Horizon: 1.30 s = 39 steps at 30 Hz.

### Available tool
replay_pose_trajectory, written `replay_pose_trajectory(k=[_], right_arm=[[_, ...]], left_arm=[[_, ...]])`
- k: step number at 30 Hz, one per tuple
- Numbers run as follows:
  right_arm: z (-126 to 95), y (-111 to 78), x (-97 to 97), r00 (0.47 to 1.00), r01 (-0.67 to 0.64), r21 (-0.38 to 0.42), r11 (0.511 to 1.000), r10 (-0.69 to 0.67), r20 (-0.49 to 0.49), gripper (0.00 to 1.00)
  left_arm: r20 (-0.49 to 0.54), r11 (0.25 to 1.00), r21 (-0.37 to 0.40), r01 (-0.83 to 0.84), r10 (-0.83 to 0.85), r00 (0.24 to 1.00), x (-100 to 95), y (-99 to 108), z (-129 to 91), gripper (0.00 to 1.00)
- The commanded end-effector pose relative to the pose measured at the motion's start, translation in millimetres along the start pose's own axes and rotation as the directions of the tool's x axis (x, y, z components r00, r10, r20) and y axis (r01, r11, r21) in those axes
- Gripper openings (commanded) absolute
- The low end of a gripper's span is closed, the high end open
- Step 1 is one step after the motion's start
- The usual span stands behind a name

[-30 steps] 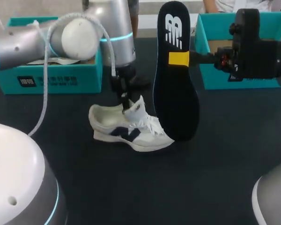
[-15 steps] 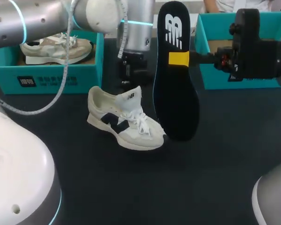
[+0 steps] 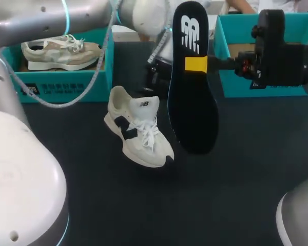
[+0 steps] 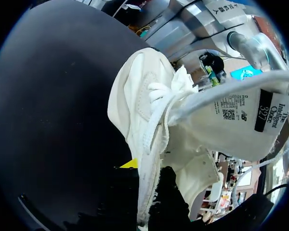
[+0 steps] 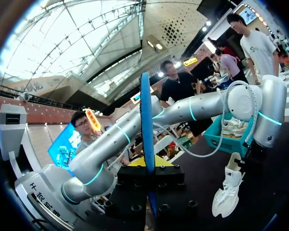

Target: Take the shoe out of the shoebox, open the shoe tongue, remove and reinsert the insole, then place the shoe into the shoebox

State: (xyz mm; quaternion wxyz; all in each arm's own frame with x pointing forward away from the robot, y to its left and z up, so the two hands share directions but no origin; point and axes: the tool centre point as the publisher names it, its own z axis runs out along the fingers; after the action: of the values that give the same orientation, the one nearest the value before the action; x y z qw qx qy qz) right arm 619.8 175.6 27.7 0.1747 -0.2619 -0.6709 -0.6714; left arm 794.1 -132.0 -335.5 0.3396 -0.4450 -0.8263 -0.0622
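Black insole (image 3: 192,102), probably light and bendy, sits pinched mid-length in right claw (image 5: 147,166); left claw (image 4: 147,183) clamps the soft shoe (image 3: 138,133) at its collar.

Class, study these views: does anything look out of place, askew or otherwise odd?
The insole is outside the white shoe, held upright in the air by the right gripper. The white shoe is askew, clamped at its collar by the left gripper, with its tongue pulled out. Nothing looks damaged.
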Motion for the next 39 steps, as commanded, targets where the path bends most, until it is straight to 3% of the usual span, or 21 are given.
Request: replay_pose_trajectory(k=[1,12,31,33,34,36,39], right_arm=[[5,1.5,-1.2,1.000,-0.002,0.003,1.000,0.002,0.001,0.00],[5,1.5,-1.2,1.000,-0.002,0.003,1.000,0.002,0.001,0.00],[5,1.5,-1.2,1.000,-0.002,0.003,1.000,0.002,0.001,0.00],[5,1.5,-1.2,1.000,-0.002,0.003,1.000,0.002,0.001,0.00],[5,1.5,-1.2,1.000,-0.002,0.003,1.000,0.002,0.001,0.00],[5,1.5,-1.2,1.000,-0.002,0.003,1.000,0.002,0.001,0.00],[5,1.5,-1.2,1.000,-0.002,0.003,1.000,0.002,0.001,0.00]], left_arm=[[-0.134,0.990,-0.133,-0.035,0.017,0.991,-13.1,-11,-2,0.00],[0.037,0.983,-0.162,-0.092,0.099,0.994,-23.7,-23,-23,0.00],[0.033,0.980,-0.163,-0.114,0.121,0.992,-21.5,-25,-28,0.00],[0.060,0.969,-0.133,-0.209,0.218,0.974,-28.6,-28,-27,0.00],[0.089,0.965,-0.186,-0.183,0.203,0.975,-36.3,-30,-24,0.00],[0.081,0.963,-0.177,-0.201,0.218,0.973,-43.7,-33,-20,0.00],[0.099,0.947,-0.239,-0.216,0.245,0.965,-49.5,-40,-17,0.00]])
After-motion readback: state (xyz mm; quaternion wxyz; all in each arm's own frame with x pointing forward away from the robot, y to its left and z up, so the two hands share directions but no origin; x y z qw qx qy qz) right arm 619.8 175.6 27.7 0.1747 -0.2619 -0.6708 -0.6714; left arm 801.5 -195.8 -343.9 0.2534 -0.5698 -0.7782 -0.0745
